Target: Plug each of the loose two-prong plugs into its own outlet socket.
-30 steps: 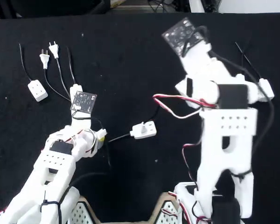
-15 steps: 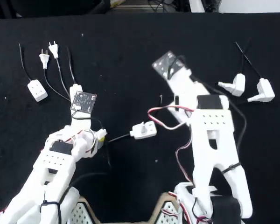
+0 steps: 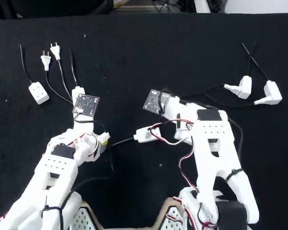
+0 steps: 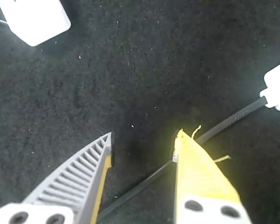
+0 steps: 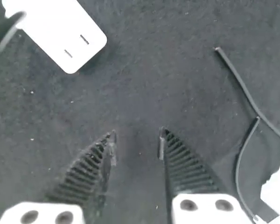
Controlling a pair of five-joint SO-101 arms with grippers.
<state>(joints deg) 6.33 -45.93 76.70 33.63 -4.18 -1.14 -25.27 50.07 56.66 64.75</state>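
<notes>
Black surface [image 3: 134, 48]; past its 12 o'clock edge a strip of room [image 3: 134, 5] with dark clutter and a pale patch. At 10 o'clock, left socket [image 3: 38, 92]; toward 11, first straight plug [image 3: 45, 60] and second straight plug [image 3: 54, 49], both loose. Left fingers [image 4: 84, 172] wide apart, gripping nothing, a black cable [image 4: 228, 122] crossing under the yellow one. At centre, centre socket [image 3: 146, 135], partly under wires. Right fingers [image 5: 182, 163] moderately apart, empty. At 2 o'clock, first angled plug [image 3: 240, 87] and second angled plug [image 3: 270, 93], loose. Since a second ago the right arm [image 3: 211, 143] has swung from 1 o'clock to centre, uncovering the first angled plug; left arm [image 3: 57, 167] unmoved. The right wrist view adds two slots on a white socket face [image 5: 60, 37]; the left wrist view adds a white block [image 4: 35, 18] and the centre socket's cable end [image 4: 277, 86].
</notes>
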